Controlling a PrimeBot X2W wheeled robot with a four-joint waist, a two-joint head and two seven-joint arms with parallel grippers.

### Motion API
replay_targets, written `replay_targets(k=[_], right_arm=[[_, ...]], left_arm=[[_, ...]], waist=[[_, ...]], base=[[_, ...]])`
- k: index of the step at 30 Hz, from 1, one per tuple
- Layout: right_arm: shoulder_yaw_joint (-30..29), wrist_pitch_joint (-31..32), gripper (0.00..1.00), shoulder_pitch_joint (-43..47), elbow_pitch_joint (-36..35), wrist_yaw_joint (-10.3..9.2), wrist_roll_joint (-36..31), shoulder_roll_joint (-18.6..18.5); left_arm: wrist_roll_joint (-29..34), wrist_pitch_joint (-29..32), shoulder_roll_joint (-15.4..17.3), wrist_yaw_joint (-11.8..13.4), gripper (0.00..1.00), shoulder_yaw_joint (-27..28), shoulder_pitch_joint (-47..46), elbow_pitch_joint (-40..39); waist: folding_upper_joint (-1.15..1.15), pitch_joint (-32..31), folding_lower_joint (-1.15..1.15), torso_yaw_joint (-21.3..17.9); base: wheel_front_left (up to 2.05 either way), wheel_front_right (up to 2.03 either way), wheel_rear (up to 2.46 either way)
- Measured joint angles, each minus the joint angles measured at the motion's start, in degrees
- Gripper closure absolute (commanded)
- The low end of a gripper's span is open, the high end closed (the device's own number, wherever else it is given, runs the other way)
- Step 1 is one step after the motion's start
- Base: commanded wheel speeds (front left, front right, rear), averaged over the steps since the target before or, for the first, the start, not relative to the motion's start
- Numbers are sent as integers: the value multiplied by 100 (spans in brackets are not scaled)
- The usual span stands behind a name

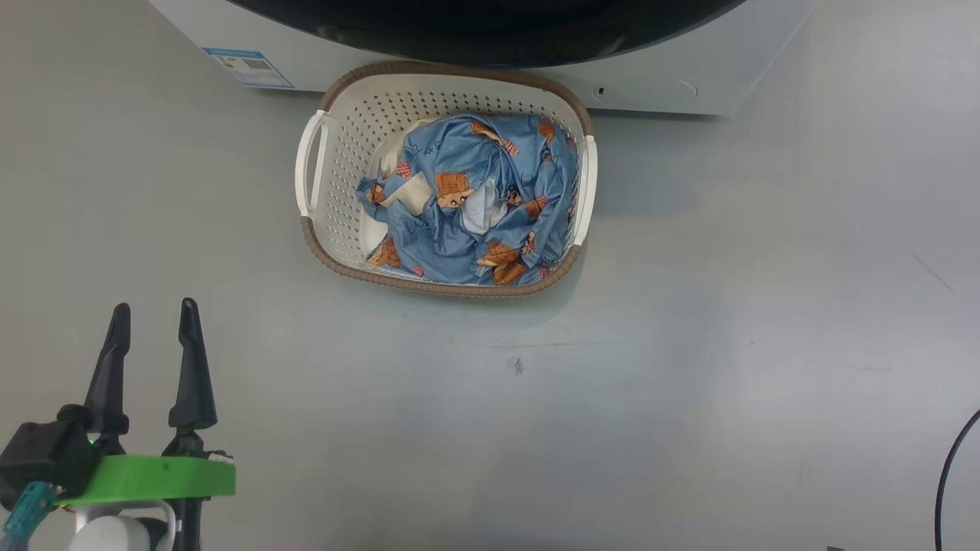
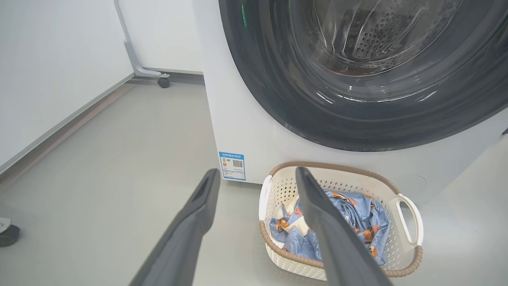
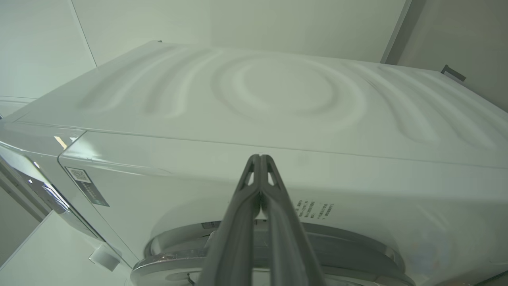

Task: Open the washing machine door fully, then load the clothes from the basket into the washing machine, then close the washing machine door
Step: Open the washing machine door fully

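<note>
The white washing machine (image 1: 658, 76) stands at the top of the head view, and its round black door (image 2: 278, 99) lies shut against the front, the steel drum showing through the glass. On the floor right before it sits the cream basket (image 1: 429, 285), holding the crumpled blue clothes (image 1: 475, 207) with orange figures. My left gripper (image 1: 155, 317) hovers open and empty at the lower left, well short of the basket (image 2: 408, 222). Up high, my right gripper (image 3: 260, 159) is shut and empty, pointing at the machine's upper front above the door's top rim (image 3: 357, 242).
A blue label (image 1: 249, 67) marks the machine's lower left front. A grey wheeled stand leg (image 2: 158, 79) stands by the white wall beyond the machine, and a caster (image 2: 6, 232) sits at the far left. A black cable (image 1: 949, 474) curves at the lower right.
</note>
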Motion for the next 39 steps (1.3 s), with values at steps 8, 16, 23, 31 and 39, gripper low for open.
replay_targets(k=[8,16,23,31,39], right_arm=[[283,297,100,-347,51,0,-103,16],[560,545,100,-738,49,0,-212,113],[628,672,100,-993,49,0,-243,148],[770,822,100,-1250,68,0,-243,265],[935,992,100,-1319,75,1,-245,425]], left_arm=[[2,0,-5,0,0,-32,-65,18],[3,0,-4,0,0,-81,-61,35],[8,0,-7,0,0,-57,-61,16],[11,0,-25,0,0,35,-61,1],[60,0,-43,0,0,182,-64,-14]], waist=[[0,125,0,-18],[0,231,0,10],[0,350,0,89],[0,538,0,167],[0,683,0,193]], base=[[0,0,0],[0,0,0],[0,0,0],[0,0,0],[0,0,0]])
